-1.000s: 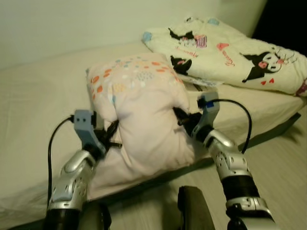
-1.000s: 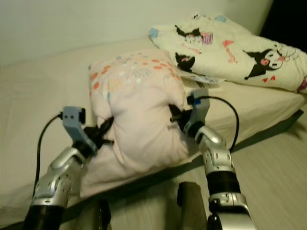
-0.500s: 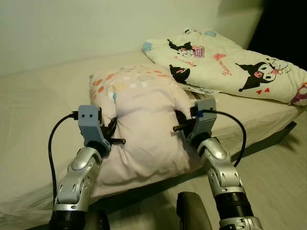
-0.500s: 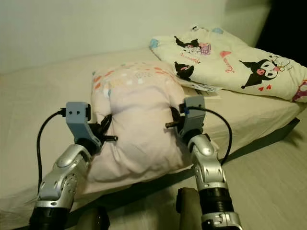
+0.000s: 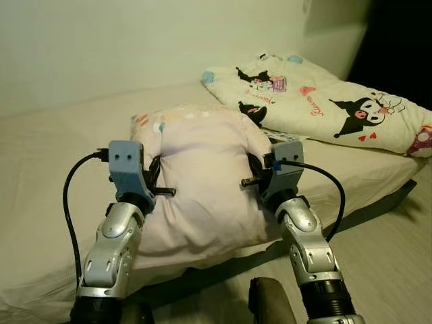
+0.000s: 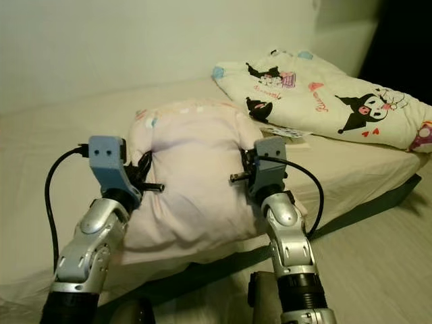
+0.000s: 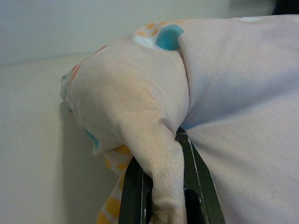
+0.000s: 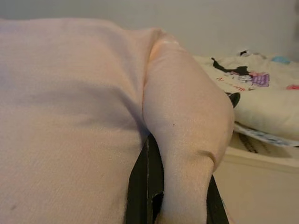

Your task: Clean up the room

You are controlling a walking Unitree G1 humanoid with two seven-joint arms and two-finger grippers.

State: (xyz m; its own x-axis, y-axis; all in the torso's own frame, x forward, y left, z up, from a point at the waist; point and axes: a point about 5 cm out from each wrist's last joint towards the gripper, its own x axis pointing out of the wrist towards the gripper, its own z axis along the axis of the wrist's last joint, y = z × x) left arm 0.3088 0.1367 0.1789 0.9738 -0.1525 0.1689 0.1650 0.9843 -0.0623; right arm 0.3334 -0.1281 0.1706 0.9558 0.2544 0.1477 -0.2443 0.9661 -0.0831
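I had both grippers engaged on the pink pillow [image 5: 202, 182], which sat at the near edge of the bed [image 5: 54, 162], just short of the cartoon-print quilt [image 5: 324, 101] folded at the far right. The left gripper [image 7: 156, 186] was clamped on a fold of fabric at the pillow's left side; the right gripper [image 8: 170, 196] was pinched shut on a matching fold at the right side.

I judged the tidying to be at an early stage: the pillow was gripped but not yet placed, and the quilt was untouched.

The head views gave the overall layout and both arms. The wrist views confirmed what the head views left unclear: cloth bunched between each pair of black fingers [image 7: 135, 196].
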